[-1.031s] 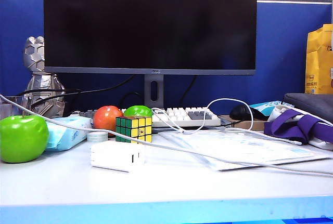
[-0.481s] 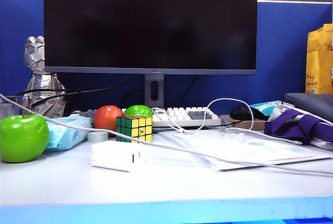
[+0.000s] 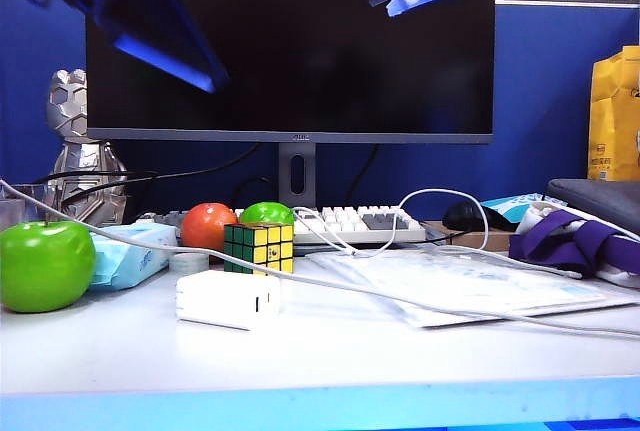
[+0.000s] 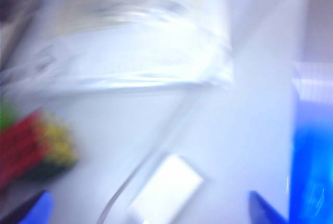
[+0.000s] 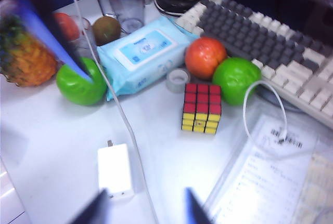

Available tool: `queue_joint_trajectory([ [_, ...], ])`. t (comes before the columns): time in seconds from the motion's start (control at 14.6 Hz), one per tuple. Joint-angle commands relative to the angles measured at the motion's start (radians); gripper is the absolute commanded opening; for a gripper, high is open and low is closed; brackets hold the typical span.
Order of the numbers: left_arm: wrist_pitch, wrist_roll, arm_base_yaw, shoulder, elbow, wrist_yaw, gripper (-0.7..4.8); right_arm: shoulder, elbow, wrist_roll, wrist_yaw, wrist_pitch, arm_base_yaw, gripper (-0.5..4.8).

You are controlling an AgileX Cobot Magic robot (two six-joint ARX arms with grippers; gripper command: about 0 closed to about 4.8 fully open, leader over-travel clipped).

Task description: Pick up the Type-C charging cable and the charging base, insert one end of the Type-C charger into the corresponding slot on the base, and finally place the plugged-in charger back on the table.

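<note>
The charging base (image 3: 227,298) is lying flat on the desk (image 3: 330,361) beside the Type-C charging cable (image 3: 420,305), directly below the left gripper (image 4: 151,211), whose fingers are spreading wide, while the right gripper (image 5: 143,206), fingers apart, is hovering nearby.

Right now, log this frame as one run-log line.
phase: approach | left end effector: open, high, empty | right end effector: open, high, empty | charging base: on table | Type-C charging cable: unplugged

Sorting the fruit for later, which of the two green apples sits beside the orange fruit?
The smaller-looking green apple behind the puzzle cube, touching the orange fruit; the other green apple stands apart at far left.
</note>
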Motion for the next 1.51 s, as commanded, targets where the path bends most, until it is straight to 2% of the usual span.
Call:
queue_joint_trajectory([
  [0.07,-0.047,0.204,-0.061,0.028,0.002,-0.050,4.79,-0.005,0.008,0.033,0.021,0.060,0.000,2.12],
  [0.14,-0.071,0.198,-0.078,0.082,0.002,-0.049,4.79,-0.024,0.008,0.078,0.107,0.118,0.000,2.12],
  [0.34,-0.069,0.266,-0.078,0.241,0.002,-0.077,4.79,-0.067,0.008,0.081,0.198,0.275,0.000,2.12],
  [0.48,-0.061,0.280,-0.078,0.288,0.002,-0.089,4.79,-0.072,0.008,0.106,0.198,0.309,0.000,2.12],
  [0.76,0.005,0.320,-0.078,0.373,0.002,-0.201,4.79,-0.079,0.008,0.118,0.187,0.306,0.000,2.12],
  [0.96,0.089,0.320,-0.078,0.393,0.003,-0.206,4.79,-0.079,0.008,0.138,0.187,0.301,0.000,2.12],
  [1.51,0.080,0.346,-0.078,0.457,0.002,-0.229,4.79,-0.080,0.008,0.138,0.187,0.303,0.000,2.12],
])
